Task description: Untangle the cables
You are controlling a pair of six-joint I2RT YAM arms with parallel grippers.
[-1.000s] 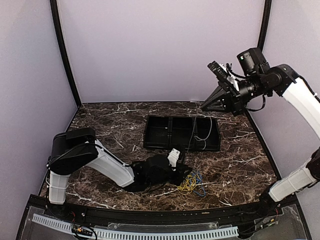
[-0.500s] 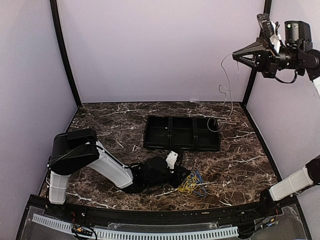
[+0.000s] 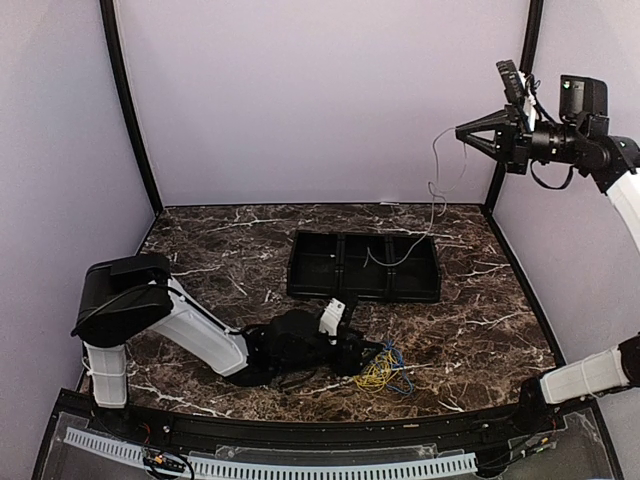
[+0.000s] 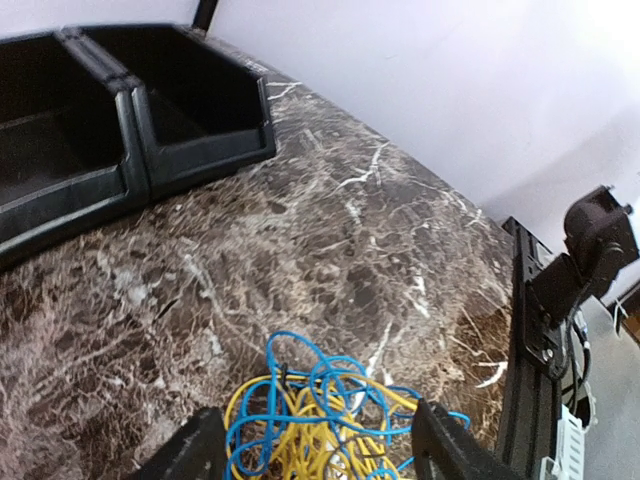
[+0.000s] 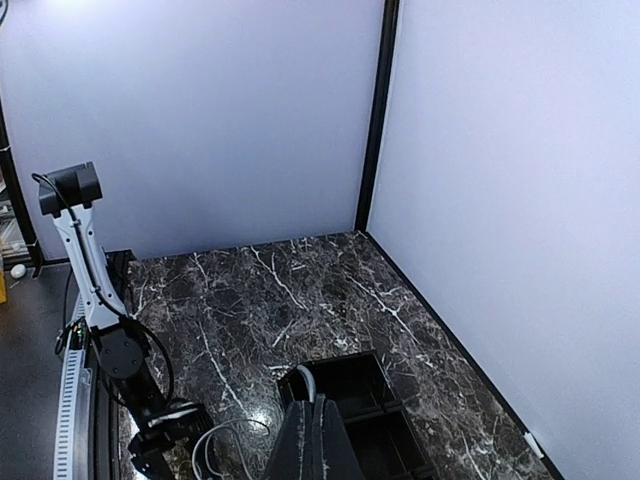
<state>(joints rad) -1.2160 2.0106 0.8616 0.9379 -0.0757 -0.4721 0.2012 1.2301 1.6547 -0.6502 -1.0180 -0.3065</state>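
Note:
A tangle of thin blue and yellow cables [image 3: 385, 368] lies on the marble near the front edge. My left gripper [image 3: 362, 358] is low on the table right beside it. In the left wrist view that tangle [image 4: 320, 415] sits between the wide-apart fingers of the left gripper [image 4: 318, 452], which is open. High at the upper right, my right gripper [image 3: 462, 133] is shut on a thin white cable [image 3: 432, 195]. The cable hangs down with its lower end in the black tray [image 3: 300, 272]. The right wrist view shows the right gripper [image 5: 322, 412] pinching the white cable [image 5: 306, 378].
The black tray [image 4: 130, 110] has three compartments and stands mid-table behind the tangle; it also shows below the right gripper [image 5: 372, 358]. Purple walls close in the back and sides. The right arm's base [image 4: 590, 250] stands at the table's front edge.
The left gripper has opened beside the tangle and its arm has shifted a little left. The right gripper has risen from above the tray to high at the right, drawing the white cable up.

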